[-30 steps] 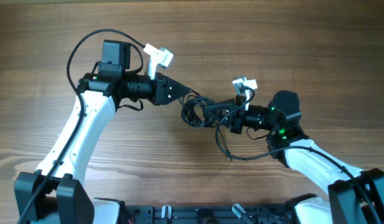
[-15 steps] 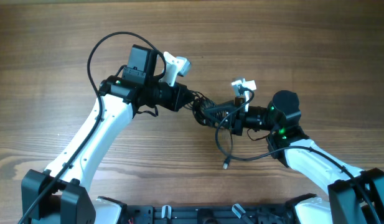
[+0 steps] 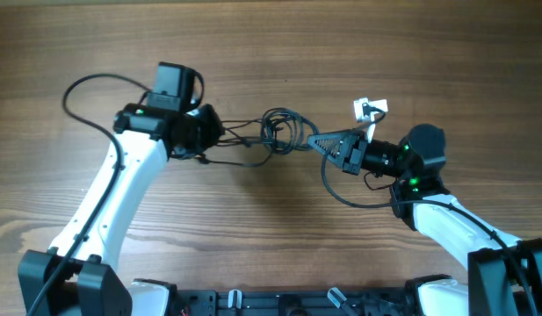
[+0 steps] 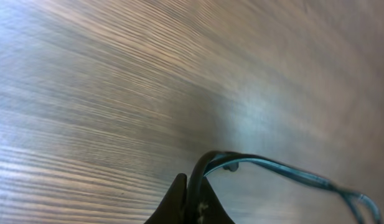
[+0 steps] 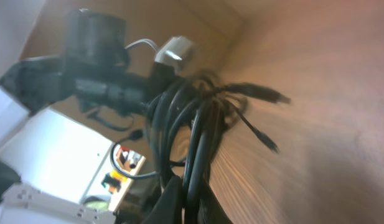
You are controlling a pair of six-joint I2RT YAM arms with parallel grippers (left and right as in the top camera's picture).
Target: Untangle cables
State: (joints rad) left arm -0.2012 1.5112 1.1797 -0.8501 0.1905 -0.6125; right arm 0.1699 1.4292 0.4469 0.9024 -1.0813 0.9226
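The cables (image 3: 279, 132) are thin black cords, stretched above the wooden table between my two grippers with a knotted loop in the middle. My left gripper (image 3: 220, 132) is shut on a strand at the bundle's left end. In the left wrist view its fingertips (image 4: 190, 180) pinch one cable (image 4: 285, 169) that runs off to the right. My right gripper (image 3: 316, 140) is shut on the right end. The right wrist view shows its jaws (image 5: 190, 186) closed on cords leading up into the tangle (image 5: 179, 118), with a plug end (image 5: 276, 96) sticking out. A slack loop (image 3: 341, 197) hangs below the right gripper.
The left arm's own thick wire (image 3: 86, 92) arcs out to the left. A white tag (image 3: 370, 108) sticks up from the right wrist. A black rail (image 3: 288, 303) runs along the table's front edge (image 3: 253, 263).
The left gripper closed on a strand and drew back to the left. The right gripper moved right. The bundle, bunched before, is now pulled out long between them.
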